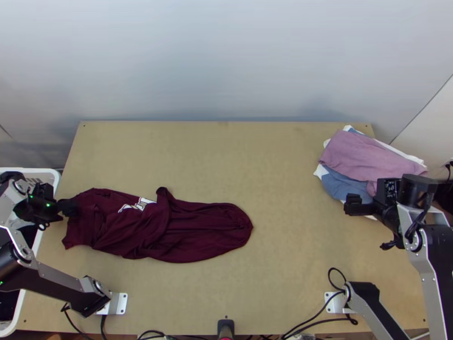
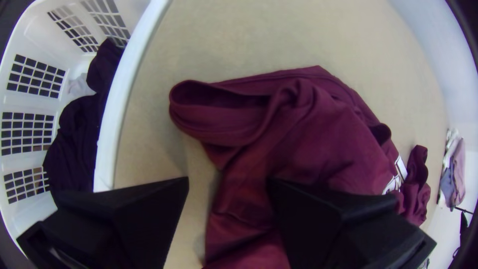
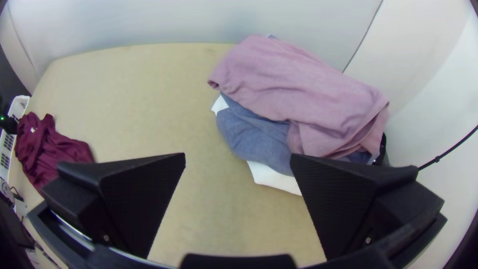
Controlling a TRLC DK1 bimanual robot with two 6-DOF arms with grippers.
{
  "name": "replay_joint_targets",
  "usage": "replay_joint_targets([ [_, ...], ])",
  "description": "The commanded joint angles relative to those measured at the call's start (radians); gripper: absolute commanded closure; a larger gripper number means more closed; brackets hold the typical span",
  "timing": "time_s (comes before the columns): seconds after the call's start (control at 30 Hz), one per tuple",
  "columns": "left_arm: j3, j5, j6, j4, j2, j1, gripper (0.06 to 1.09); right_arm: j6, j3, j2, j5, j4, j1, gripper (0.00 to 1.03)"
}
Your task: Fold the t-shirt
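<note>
Seeing the maroon t-shirt [image 1: 198, 229] lying long and rumpled across the left half of the light wooden table [image 1: 283, 170], turning its white print [image 1: 139, 204] upward near the middle of the cloth, lifting a small peak at the far edge just beyond the print, and running loose creases toward the rounded right end. Noticing a gaping opening [image 2: 219, 99] at the left end in the left wrist view, with loose folds bunching beside it. Holding the left gripper [image 1: 65, 211] at that left end, spreading its two black fingers well apart, with bare table and maroon cloth showing between them; pinching nothing. Holding the right gripper [image 1: 358, 205] well apart from the t-shirt, by the near side of the clothes at the table's far right, also spreading its fingers wide and pinching nothing. Finding a pink garment [image 1: 362, 156] resting there on a blue garment [image 1: 340, 184], with white cloth [image 3: 271, 179] poking out from underneath. Seeing the white laundry basket [image 2: 119, 99] standing beside the table's left edge, holding dark clothes [image 2: 74, 139] inside its slotted walls
</note>
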Motion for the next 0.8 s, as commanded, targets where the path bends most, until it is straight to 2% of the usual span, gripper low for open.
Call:
replay_joint_targets([
  [0.0,-0.025,0.002,-0.021,0.05,0.02,0.002,0.5,-0.006,0.001,0.008,0.003,0.01,0.003,0.05],
  [0.13,-0.026,0.008,-0.044,0.063,0.016,0.002,0.75,-0.008,0.006,0.016,0.003,0.016,0.003,0.05],
  [0.23,-0.032,0.008,-0.049,0.074,0.019,0.002,0.83,-0.008,0.006,0.02,0.003,0.022,0.004,0.05],
  [0.37,-0.035,0.01,-0.058,0.074,0.008,-0.002,1.02,-0.008,0.009,0.025,0.003,0.025,0.007,0.05],
  [0.5,-0.012,0.022,-0.076,0.022,-0.004,-0.009,1.03,-0.009,0.015,0.027,0.003,0.025,0.01,0.05],
  [0.63,0.054,0.082,-0.104,-0.092,-0.061,-0.009,1.04,-0.009,0.023,0.028,0.003,0.025,0.013,0.05],
  [0.77,0.225,0.228,-0.174,-0.291,-0.139,-0.006,1.04,-0.009,0.024,0.028,0.003,0.024,0.012,0.05],
])
